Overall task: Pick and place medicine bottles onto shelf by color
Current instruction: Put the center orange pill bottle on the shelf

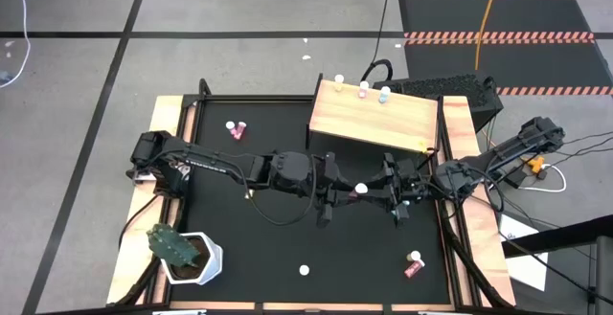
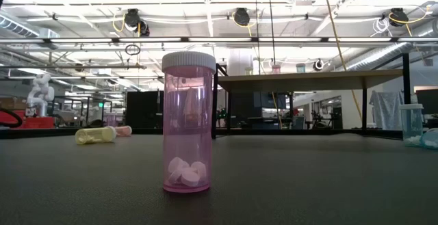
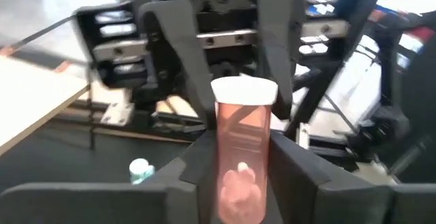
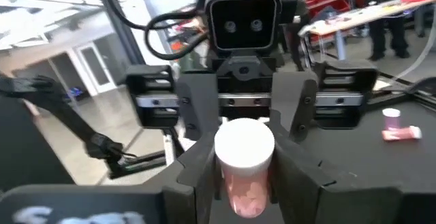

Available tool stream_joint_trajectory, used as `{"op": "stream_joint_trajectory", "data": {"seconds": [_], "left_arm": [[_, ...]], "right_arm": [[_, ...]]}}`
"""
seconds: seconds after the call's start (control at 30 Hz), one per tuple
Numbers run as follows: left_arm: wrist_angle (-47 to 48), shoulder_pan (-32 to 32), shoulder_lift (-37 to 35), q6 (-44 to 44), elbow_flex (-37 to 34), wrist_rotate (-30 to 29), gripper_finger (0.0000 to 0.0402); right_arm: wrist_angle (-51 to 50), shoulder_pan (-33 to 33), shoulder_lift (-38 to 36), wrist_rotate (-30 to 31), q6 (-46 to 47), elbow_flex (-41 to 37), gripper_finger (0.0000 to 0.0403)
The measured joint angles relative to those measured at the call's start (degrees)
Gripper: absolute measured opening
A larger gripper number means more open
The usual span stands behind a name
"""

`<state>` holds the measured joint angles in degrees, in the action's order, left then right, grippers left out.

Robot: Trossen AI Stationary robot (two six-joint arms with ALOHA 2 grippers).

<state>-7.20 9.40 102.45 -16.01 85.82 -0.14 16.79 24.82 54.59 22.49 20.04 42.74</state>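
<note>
A reddish-pink medicine bottle (image 1: 361,189) with a white cap stands upright in the air over the table's middle, between both grippers. My left gripper (image 1: 347,191) reaches it from the table's left and is opening to let it (image 3: 242,169) go. My right gripper (image 1: 376,190) meets it from the right and is shut on it. The wooden shelf (image 1: 374,119) stands at the far edge, with three small bottles (image 1: 363,89) along its far side. A pink bottle (image 2: 188,122) stands upright near the table's near edge. My left gripper has the bottle's lower body (image 3: 242,190) between its two fingers (image 3: 194,176), coming level from the table's left. The bottle stands upright in the hold, lifted clear of the table. My right gripper has its two fingers (image 4: 201,169) on either side of the bottle's body just below the cap (image 4: 244,186), coming from the table's right. The cap (image 4: 244,142) stands above the fingers.
A pink bottle (image 1: 236,129) lies at the far left and a red one (image 1: 414,265) at the near right. A yellow bottle (image 2: 96,135) lies on the table, and a teal one (image 2: 412,124) stands at the right. The cactus pot (image 1: 187,256) sits in the near left corner.
</note>
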Motion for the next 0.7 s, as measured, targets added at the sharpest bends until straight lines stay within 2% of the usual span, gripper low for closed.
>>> {"op": "stream_joint_trajectory", "data": {"seconds": [0.17, 0.4, 0.53, 0.7], "left_arm": [[3.1, -1.0, 0.0, -4.2, 0.0, -0.9, 0.0207], [6.3, -2.3, -0.1, -3.7, 0.1, -1.5, 0.0309], [11.6, -3.8, -1.8, -5.2, 0.1, -1.0, 0.0337], [21.4, -6.3, -5.8, -7.7, 0.1, -1.2, 0.0338]], "right_arm": [[-3.4, -2.6, -1.1, 0.3, 0.3, 0.0, 0.0115], [-9.3, -7.3, -5.3, 0.9, -1.2, 0.0, 0.0116], [-17.4, -12.2, -11.4, 3.7, -3.1, 0.0, 0.0116], [-26.3, -19.4, -18.5, 8.4, -6.7, 0.0, 0.0116]]}}
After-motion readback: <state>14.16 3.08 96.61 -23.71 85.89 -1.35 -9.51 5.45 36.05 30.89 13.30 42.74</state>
